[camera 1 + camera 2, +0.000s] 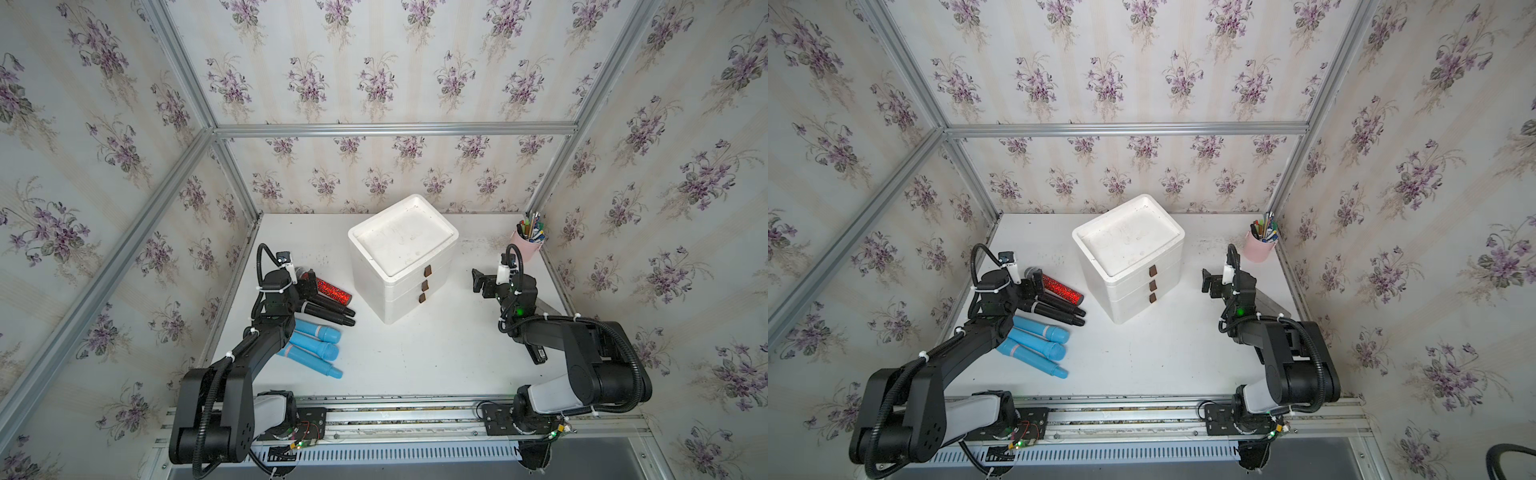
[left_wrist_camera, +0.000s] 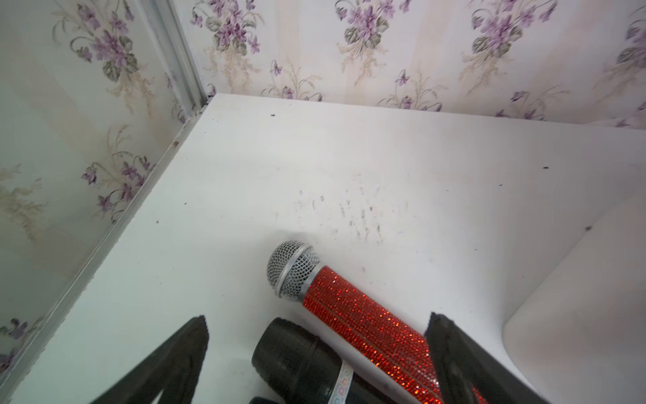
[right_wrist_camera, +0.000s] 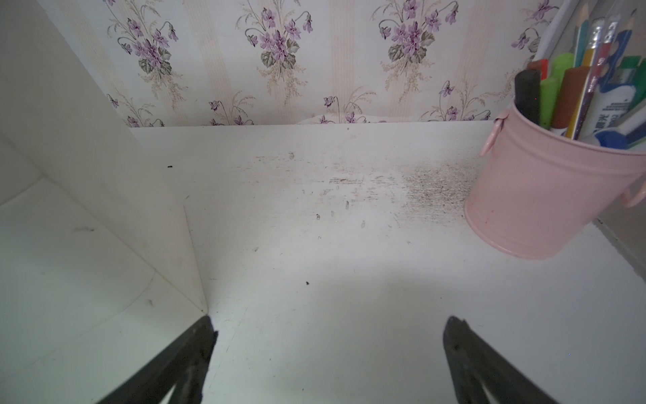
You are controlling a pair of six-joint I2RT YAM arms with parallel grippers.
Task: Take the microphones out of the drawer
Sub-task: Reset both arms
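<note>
Left gripper (image 2: 318, 320) hangs over the pile at the table's (image 1: 436, 353) left side, jaws spread wide, gripping nothing. The red glitter microphone (image 2: 367, 325) and a black microphone (image 2: 297, 356) lie between its fingers, with three blue microphones (image 1: 316, 345) just beside them nearer the front. Mid-table, the white drawer chest (image 1: 401, 257) has all three brown-tabbed drawers (image 1: 424, 285) shut, so anything inside is hidden. Right gripper (image 3: 331, 322), jaws apart and empty, sits between the chest and the pink pen bucket (image 3: 538, 196).
</note>
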